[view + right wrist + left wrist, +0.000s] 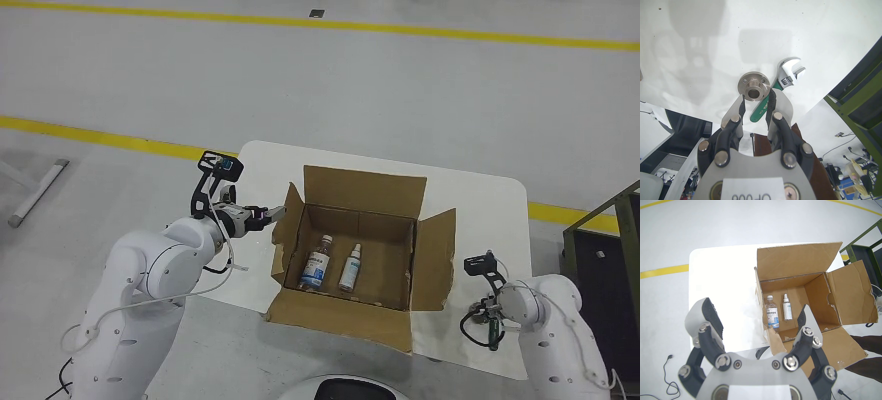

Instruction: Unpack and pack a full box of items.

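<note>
Your left end effector (756, 305) hangs spread beside the cardboard box (817, 294); your right end effector (757, 95) does not clamp the metal flange (753, 85).

Floor (150, 70) pale grey, smooth, evenly lit. Two yellow lines (300, 20) cross it, one far, one nearer and running behind the white round-cornered table (480, 200). Green metal rack (610, 240) at table's right; black cable (668, 381) loose on floor at its left.
</note>
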You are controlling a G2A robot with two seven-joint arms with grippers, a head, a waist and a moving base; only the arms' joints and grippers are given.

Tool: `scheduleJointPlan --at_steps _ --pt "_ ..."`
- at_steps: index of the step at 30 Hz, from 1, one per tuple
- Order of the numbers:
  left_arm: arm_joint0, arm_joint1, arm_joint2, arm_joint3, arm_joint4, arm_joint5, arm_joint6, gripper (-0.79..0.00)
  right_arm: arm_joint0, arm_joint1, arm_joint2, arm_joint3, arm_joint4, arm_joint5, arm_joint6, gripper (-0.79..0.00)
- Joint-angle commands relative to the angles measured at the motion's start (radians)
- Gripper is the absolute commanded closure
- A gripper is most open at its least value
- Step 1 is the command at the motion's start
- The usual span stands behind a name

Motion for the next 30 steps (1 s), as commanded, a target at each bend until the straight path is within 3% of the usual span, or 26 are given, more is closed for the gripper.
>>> scheduleJointPlan --at_steps 1,30 --pt "0.0 0.0 0.0 0.0 0.0 0.0 0.0 -0.785 0.0 0.001 -0.006 0.006 0.001 0.001 -0.004 -0.311" --pt "0.0 0.0 0.0 0.0 0.0 0.0 0.0 -0.785 -0.001 0.019 -0.038 0.067 0.014 0.034 -0.059 -0.268"
